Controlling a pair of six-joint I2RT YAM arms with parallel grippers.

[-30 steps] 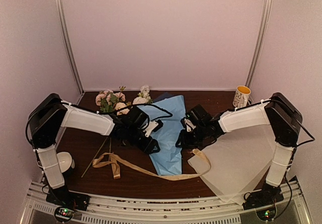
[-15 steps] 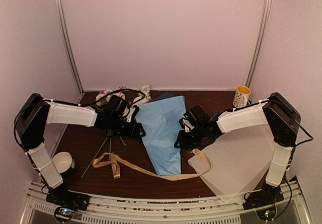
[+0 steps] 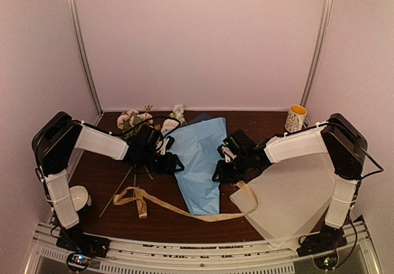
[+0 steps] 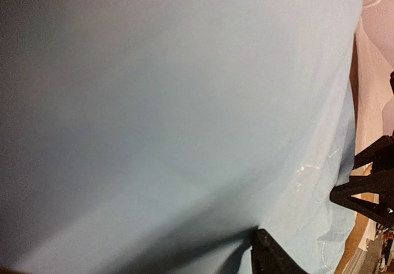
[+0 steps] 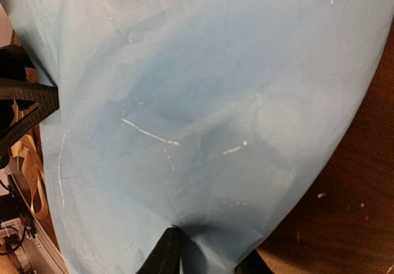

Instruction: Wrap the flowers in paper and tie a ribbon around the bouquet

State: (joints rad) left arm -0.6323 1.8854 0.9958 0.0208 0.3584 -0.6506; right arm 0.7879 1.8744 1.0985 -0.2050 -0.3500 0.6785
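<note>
1. Far left: the flowers [image 3: 136,120] lie at the back of the counter [image 3: 103,170], pink and white blooms near the wall, with thin stems running toward me under my left arm. They sit beside the paper, not on it, so I judge the wrapping is barely begun.
2. My left jaws hang at the paper's left edge. The wrist view is almost all pale blue with one fingertip [image 4: 269,257] showing, so I cannot tell whether they grip the sheet or only stand over it.
3. The ribbon [image 3: 161,204] lies loose along the near side. Its tan loop is at the left and its tail runs past the paper's near tip. It is not held, and I judge it is for the last step.
4. Centre: the paper [image 3: 200,154] lies light-blue face up, wide at the far end and tapering toward me. It is creased and faintly scuffed.
5. My right jaws pinch the paper's right edge, and the sheet puckers between the fingers [image 5: 165,254]. I judge this grip controls that flap for folding.
6. Right: a whitish sheet [image 3: 289,200] lies spread, with a mug [image 3: 296,118] behind it.
</note>
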